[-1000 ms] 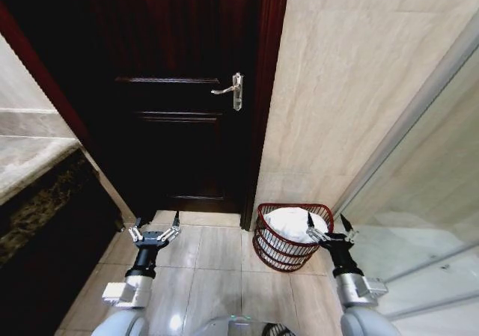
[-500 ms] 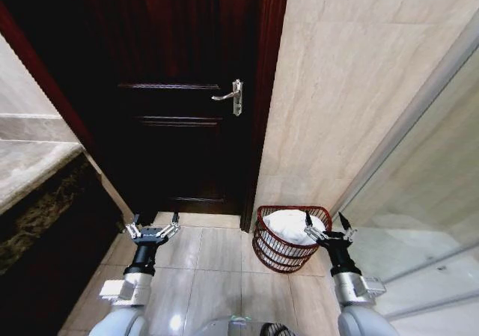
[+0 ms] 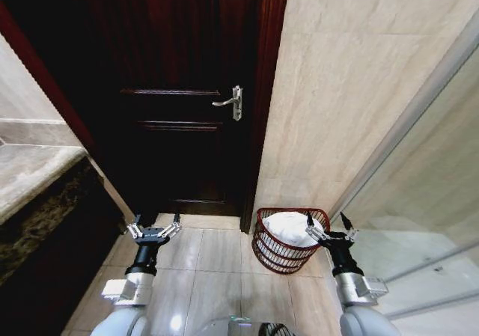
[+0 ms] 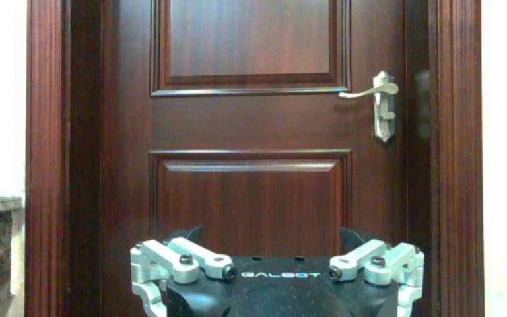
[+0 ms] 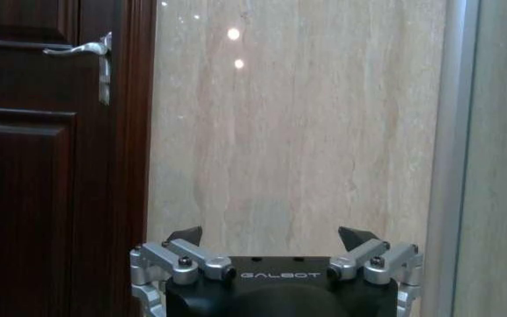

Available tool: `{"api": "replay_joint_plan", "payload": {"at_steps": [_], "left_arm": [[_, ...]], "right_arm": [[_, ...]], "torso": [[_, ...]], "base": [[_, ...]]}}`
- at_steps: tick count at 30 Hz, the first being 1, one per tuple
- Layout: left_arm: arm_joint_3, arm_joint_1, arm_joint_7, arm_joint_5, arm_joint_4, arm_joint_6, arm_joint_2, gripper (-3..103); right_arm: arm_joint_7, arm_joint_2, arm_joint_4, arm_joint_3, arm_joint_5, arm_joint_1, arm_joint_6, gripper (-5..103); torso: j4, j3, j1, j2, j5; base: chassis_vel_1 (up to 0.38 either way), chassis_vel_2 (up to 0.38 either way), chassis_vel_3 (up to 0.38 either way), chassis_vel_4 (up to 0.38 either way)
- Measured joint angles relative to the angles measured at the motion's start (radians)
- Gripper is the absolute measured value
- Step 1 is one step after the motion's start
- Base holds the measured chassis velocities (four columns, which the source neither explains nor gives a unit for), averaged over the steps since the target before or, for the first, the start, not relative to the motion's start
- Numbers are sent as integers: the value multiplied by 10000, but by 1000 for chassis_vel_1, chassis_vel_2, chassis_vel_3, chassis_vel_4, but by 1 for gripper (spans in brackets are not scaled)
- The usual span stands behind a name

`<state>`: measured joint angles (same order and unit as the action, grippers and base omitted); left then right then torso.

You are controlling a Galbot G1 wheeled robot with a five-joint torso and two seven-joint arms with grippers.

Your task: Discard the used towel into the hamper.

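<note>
I'm facing a dark wood door [image 3: 179, 111] at 12 o'clock, its silver handle [image 3: 230, 100] on the right edge. A beige tiled wall [image 3: 352, 81] fills 1 to 2 o'clock, glass panel [image 3: 434, 201] at 3, stone counter [image 3: 30, 179] at 9. Glossy pale floor tiles [image 3: 217, 254] below.
</note>
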<state>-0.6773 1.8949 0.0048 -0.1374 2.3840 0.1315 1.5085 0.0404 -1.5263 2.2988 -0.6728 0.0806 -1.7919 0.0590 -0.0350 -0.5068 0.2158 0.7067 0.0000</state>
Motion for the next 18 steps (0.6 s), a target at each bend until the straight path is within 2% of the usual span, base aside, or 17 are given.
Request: {"api": "replay_joint_plan", "payload": {"at_steps": [18], "left_arm": [[3, -46, 24, 61, -34, -18, -3, 100]], "right_arm": [[-4, 38, -77, 46, -10, 119, -17, 100]], "torso": [[0, -457, 334, 792, 0]], "base": [[0, 0, 0, 0]]}}
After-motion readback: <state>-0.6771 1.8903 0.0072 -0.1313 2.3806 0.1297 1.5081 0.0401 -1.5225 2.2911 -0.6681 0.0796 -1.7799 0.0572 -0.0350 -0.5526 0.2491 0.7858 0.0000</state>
